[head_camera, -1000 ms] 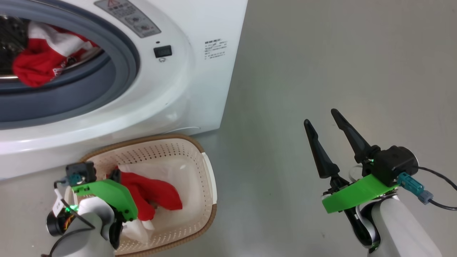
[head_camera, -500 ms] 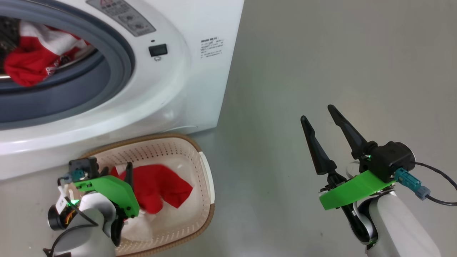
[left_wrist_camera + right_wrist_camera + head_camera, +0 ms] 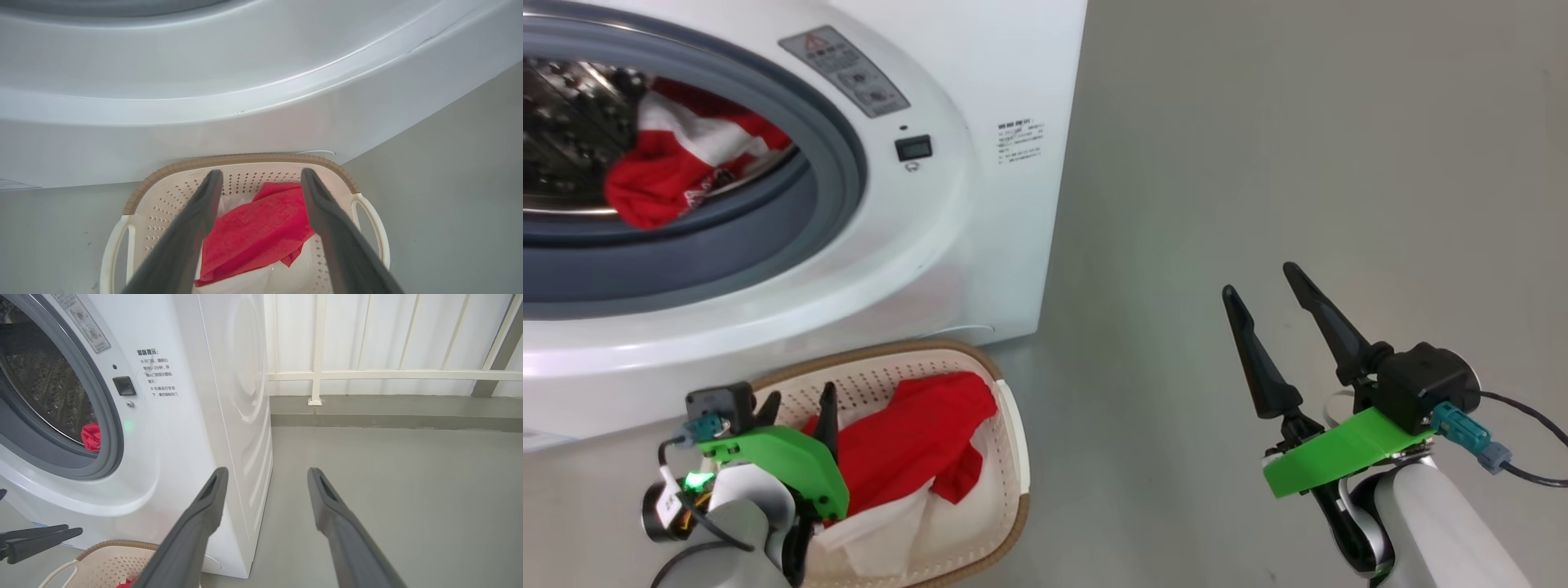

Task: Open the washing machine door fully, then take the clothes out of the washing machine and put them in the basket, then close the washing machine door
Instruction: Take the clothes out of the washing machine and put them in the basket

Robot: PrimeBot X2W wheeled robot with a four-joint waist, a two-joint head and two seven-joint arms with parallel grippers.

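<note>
A Chinese-lettered sticker (image 3: 159,373) marks the washing machine (image 3: 184,457), with a white railing (image 3: 388,374) beyond. The left claw (image 3: 261,173) and right claw (image 3: 267,471) are released and empty.

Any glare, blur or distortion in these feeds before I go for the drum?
Head view: sharp, evenly lit, mild sheen on the washer. Left wrist view: wide-angle bows the washer; fingers soft. Right wrist view: drum dim, green glint beside the opening.

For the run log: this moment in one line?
left gripper: open at cream perforated plastic basket | red garment: in basket | red-and-white clothes: in steel drum | right gripper: open, empty
</note>
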